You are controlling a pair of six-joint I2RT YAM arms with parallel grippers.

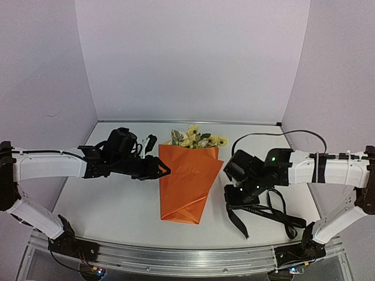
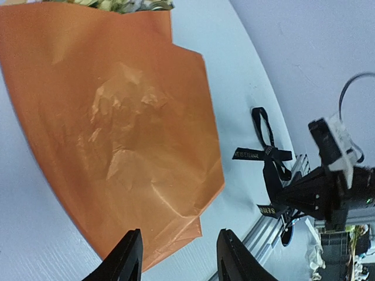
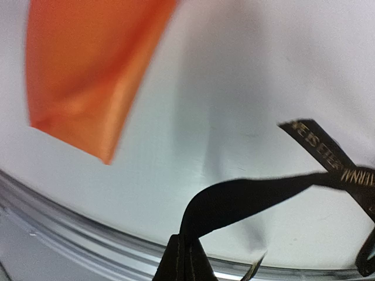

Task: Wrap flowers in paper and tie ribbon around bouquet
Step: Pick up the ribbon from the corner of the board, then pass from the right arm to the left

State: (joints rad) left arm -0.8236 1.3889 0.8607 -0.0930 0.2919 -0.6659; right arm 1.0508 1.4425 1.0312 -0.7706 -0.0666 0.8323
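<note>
Pale tabletop (image 1: 117, 205) is holding the bouquet (image 1: 184, 181) at centre; the right gripper (image 3: 186, 263), beside it, is clamping the black ribbon (image 3: 252, 193) while the left gripper (image 2: 176, 257) is hovering with jaws apart. Lifting slowly is probably the way of avoiding tangles.

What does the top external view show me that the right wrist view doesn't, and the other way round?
Only top external: the flowers poking out of the wide end of the orange paper, and the left hand at the paper's left edge.
Only right wrist: a close look at the right hand pinched shut on the ribbon, and the pale lettering along it.
Both: the paper, the ribbon and the white table.
</note>
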